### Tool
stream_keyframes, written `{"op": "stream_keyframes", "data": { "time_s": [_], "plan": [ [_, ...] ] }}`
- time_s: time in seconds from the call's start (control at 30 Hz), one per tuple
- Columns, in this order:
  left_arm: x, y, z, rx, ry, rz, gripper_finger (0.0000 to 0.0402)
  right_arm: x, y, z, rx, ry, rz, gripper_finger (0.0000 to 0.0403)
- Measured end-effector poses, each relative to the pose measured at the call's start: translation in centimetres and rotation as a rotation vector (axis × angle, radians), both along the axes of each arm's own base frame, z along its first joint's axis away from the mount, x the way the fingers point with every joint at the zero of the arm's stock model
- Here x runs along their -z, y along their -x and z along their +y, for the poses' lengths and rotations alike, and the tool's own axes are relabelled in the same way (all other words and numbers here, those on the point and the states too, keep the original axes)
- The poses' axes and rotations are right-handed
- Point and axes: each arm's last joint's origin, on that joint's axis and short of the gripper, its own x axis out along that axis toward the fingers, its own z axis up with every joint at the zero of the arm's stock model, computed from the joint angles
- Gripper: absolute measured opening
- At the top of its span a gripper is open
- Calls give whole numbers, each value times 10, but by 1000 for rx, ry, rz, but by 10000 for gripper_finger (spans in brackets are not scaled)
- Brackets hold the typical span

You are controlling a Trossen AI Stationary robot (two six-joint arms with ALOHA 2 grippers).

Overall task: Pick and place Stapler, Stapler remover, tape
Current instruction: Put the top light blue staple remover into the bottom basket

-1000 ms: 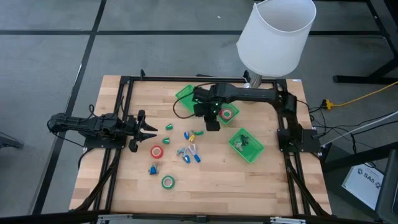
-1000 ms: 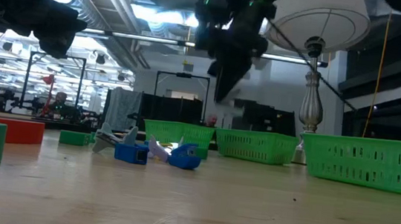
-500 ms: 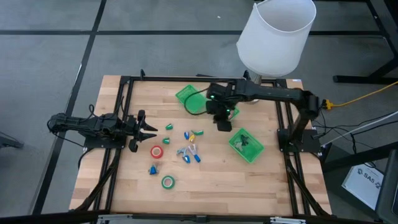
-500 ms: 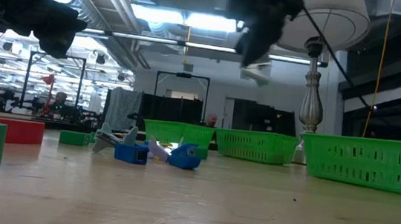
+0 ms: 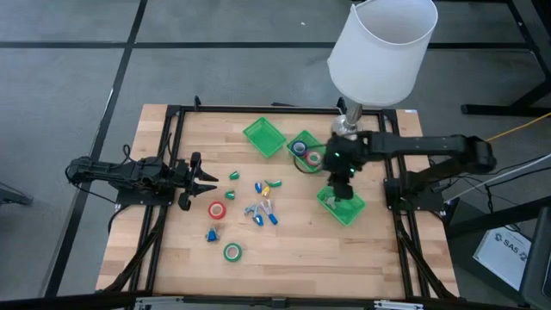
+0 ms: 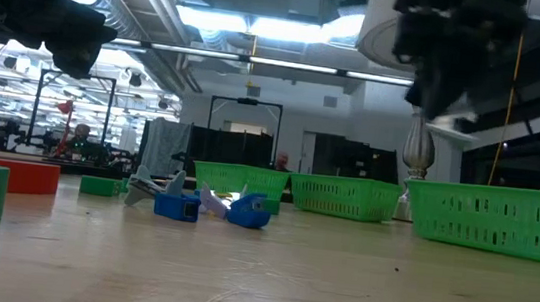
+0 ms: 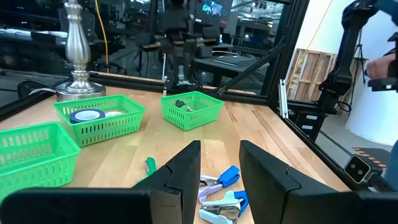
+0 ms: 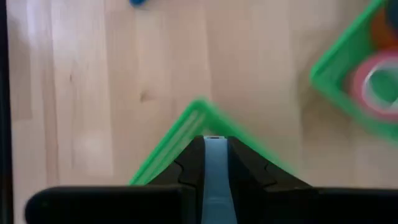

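My right gripper (image 5: 343, 183) hangs over the right-hand green tray (image 5: 340, 205), shut on a small pale blue piece (image 8: 215, 163); whether it is a stapler or a stapler remover I cannot tell. Dark pieces lie in that tray. The middle tray (image 5: 307, 153) holds tape rolls. On the bare wood lie a red tape roll (image 5: 217, 209), a green tape roll (image 5: 232, 252) and a heap of small blue and green pieces (image 5: 263, 207). My left gripper (image 5: 203, 179) waits open and level at the table's left side. My right gripper pinches the pale blue piece (image 8: 215, 155) between its two fingers, which slant steeply down from above. The piece lies along the fingers. It is lifted clear, over a corner of the right-hand tray (image 8: 198, 115). Its far end is about level with the fingertips (image 6: 450, 131).
A third green tray (image 5: 263, 137) stands at the far middle. A lamp with a white shade (image 5: 381, 52) stands on its base (image 5: 344, 127) at the far right, close to my right arm. Bare wood lies along the near edge.
My right gripper has swept toward the table's right edge, from beside the middle tray to above the right-hand tray. It carried the pale blue piece clear of the table and rolled its wrist on the way.
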Motion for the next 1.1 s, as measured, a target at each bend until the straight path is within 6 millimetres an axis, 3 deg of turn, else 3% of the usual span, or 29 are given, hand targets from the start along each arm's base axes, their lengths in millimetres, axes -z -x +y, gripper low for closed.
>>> {"op": "stream_keyframes", "data": {
  "time_s": [0.13,0.37,0.8,1.1],
  "plan": [
    [0,0,0,0,0,1,107,15,20,15,35,-41,31,52],
    [0,0,0,0,0,0,107,38,38,34,40,-77,102,53],
    [0,0,0,0,0,0,107,44,41,35,-14,17,104,57],
    [0,0,0,0,0,0,107,44,40,33,21,100,101,105]
  ]
}}
